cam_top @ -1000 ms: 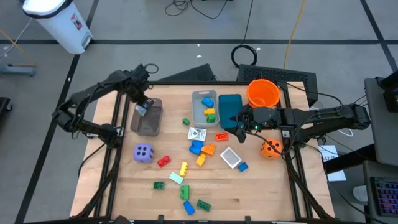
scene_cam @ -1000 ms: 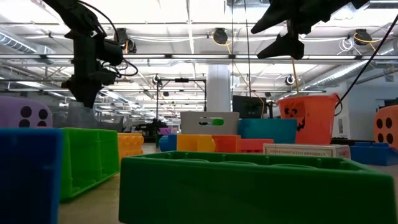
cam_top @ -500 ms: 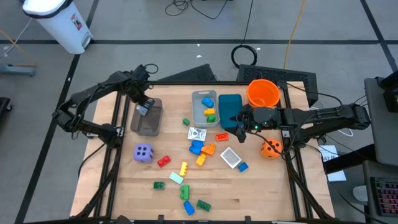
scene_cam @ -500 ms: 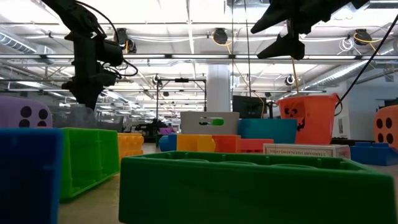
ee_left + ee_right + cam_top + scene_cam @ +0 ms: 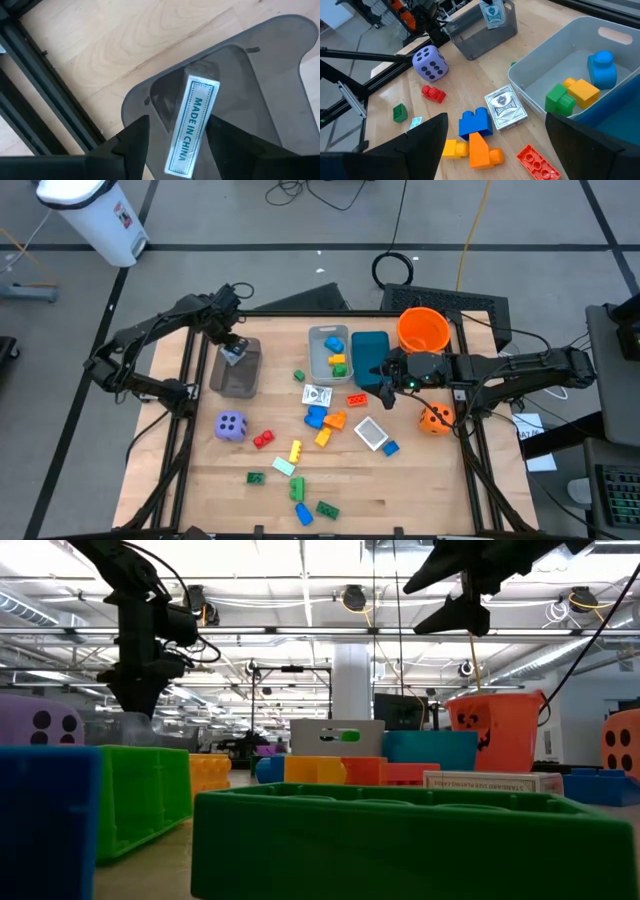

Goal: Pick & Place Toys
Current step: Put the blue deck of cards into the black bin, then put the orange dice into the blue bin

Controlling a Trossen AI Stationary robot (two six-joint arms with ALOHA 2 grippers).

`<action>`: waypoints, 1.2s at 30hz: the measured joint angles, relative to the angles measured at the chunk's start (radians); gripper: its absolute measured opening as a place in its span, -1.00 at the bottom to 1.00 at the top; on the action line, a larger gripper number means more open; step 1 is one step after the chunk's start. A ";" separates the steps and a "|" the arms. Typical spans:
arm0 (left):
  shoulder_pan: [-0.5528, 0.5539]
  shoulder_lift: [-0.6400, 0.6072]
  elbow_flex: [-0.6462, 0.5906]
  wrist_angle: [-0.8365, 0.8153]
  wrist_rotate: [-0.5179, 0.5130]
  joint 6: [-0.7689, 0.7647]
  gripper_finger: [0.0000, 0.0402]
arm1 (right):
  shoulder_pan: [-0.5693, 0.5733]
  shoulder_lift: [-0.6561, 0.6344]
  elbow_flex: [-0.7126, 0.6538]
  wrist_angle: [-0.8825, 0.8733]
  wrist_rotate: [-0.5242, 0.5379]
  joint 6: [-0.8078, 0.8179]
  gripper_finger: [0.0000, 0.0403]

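Packet (image 5: 192,127) sits between the left gripper (image 5: 172,137) fingers as they part over the grey bin (image 5: 280,100); could snag, landing edgewise. Right gripper (image 5: 492,132) open

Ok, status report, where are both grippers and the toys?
Left gripper over grey bin, small white packet between its fingers. Right gripper open, waiting by teal bin. Nothing blocking.

Two black jointed arms, matte housings, dark cabling along links; green indicator light on right arm.
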 joint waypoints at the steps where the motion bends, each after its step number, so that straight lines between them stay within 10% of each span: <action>1: 0.000 0.000 0.004 -0.009 0.000 0.000 0.01 | 0.000 0.000 0.000 0.000 0.000 -0.002 0.61; 14: 0.000 0.000 0.231 -0.101 -0.108 -0.028 -0.21 | 0.000 0.000 0.000 0.000 0.000 -0.008 0.61; 27: -0.038 -0.094 0.344 0.287 0.444 -0.216 -0.33 | 0.000 0.000 0.000 0.008 -0.006 -0.130 0.61; 36: -0.228 -0.216 0.344 0.639 0.480 -0.345 -0.34 | 0.000 0.000 0.000 0.008 -0.007 -0.129 0.61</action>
